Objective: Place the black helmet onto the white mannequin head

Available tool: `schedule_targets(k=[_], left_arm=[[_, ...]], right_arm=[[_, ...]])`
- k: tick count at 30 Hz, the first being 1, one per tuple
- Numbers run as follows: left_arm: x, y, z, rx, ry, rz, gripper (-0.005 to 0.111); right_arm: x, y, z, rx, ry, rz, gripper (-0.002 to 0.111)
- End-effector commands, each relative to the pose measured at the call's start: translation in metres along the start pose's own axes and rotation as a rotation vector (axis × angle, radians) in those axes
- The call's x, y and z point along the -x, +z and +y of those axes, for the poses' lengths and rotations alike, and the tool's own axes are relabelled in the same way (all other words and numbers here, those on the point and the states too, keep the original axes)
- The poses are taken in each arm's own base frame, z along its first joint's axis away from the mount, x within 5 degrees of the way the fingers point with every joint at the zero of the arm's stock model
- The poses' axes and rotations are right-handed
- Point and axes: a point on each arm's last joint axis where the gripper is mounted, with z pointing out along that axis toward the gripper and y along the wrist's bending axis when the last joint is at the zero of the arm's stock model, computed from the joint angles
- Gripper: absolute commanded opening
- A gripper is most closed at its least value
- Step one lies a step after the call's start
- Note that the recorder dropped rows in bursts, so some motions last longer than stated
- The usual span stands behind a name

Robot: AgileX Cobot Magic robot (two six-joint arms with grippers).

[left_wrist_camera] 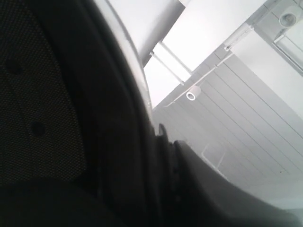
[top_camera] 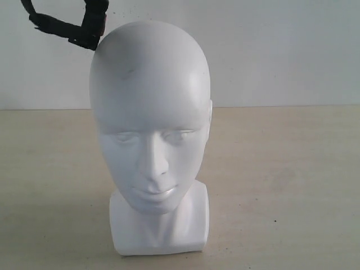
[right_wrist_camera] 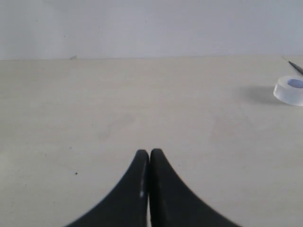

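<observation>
The white mannequin head [top_camera: 151, 124] stands upright on its blocky base at the middle of the table, facing the exterior camera, with a faint dark scuff on the forehead. Of the black helmet, only its black chin straps [top_camera: 73, 28] show in the exterior view, hanging in the air above and left of the head's crown. The left wrist view is filled by the helmet's dark mesh lining [left_wrist_camera: 38, 94] and rim. My left gripper [left_wrist_camera: 162, 142] is clamped on that rim, with one dark finger [left_wrist_camera: 222, 194] showing outside the shell. My right gripper [right_wrist_camera: 149, 153] is shut on nothing, low over the table.
The beige table [top_camera: 292, 185] runs back to a white wall. A clear tape roll [right_wrist_camera: 289, 90] lies on the table in the right wrist view, with a thin dark object behind it. Ceiling panels show past the helmet in the left wrist view.
</observation>
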Motion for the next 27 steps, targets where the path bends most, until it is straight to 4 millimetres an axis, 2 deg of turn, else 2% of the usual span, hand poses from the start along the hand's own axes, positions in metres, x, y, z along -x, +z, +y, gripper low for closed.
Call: schedule_targets(k=[1,4,13,21,27], left_arm=[[0.002,0.005,-0.002,-0.065,0.016,0.018,0.004],[0.004,0.005,0.009,-0.041,0.052,0.012,0.004],[0.004,0.004,0.059,0.092,0.038,0.079,0.004],[0.005,0.003,0.072,0.119,0.045,0.077,0.004],[0.007,0.005,0.071,0.109,0.060,0.070,0.004]], right_arm=[[0.010,-0.001,0.000,-0.004,-0.001,-0.110,0.000],[0.015,-0.002,0.000,-0.005,-0.001,-0.171,0.000],[0.027,-0.005,-0.001,-0.006,0.014,-0.304,0.000],[0.040,-0.010,-0.001,0.043,0.236,-0.451,0.000],[0.039,-0.009,-0.001,0.045,0.252,-0.441,0.000]])
